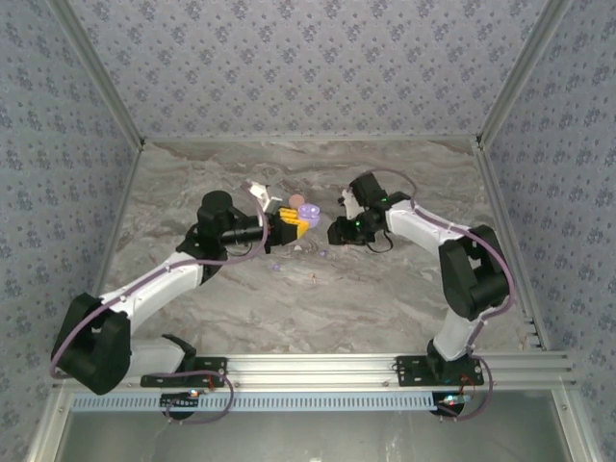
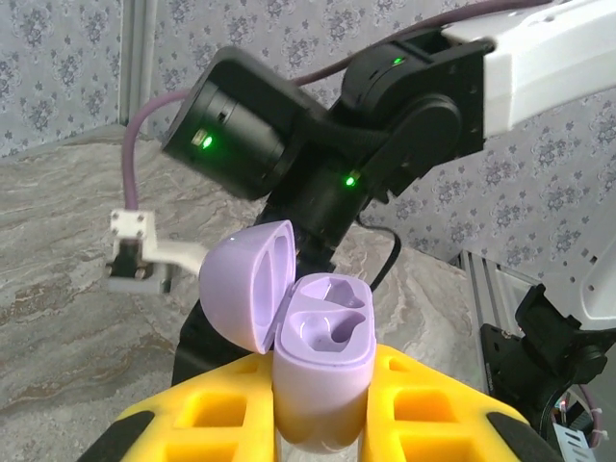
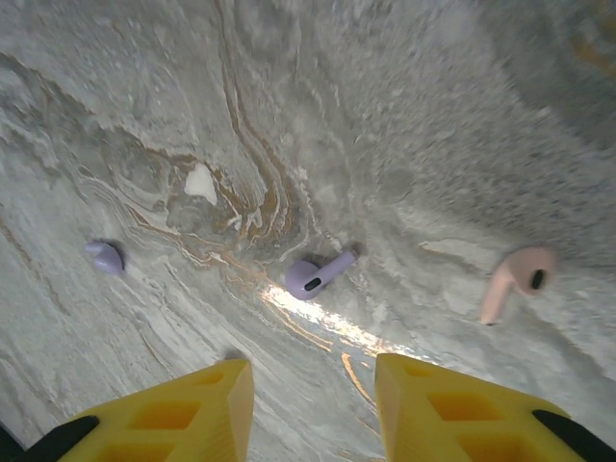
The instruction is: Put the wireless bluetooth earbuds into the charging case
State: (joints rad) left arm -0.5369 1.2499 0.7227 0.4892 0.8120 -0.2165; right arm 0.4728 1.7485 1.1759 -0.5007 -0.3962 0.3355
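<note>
Left gripper [image 2: 322, 390] tight on open lilac case [image 2: 322, 337]; right gripper [image 3: 313, 390] part-open, seemingly empty, above lilac earbud [image 3: 318, 274].

A laboratory robot cell is indicated by a marble-patterned bench [image 1: 385, 298] boxed in by flower-papered walls [image 1: 308, 67] and by a metal rail [image 1: 318, 364] at its near edge, to which a left arm [image 1: 154, 284] and a right arm [image 1: 423, 226] are bolted.

Clenched left hand [image 2: 320, 409], parted right hand [image 3: 313, 390].
</note>
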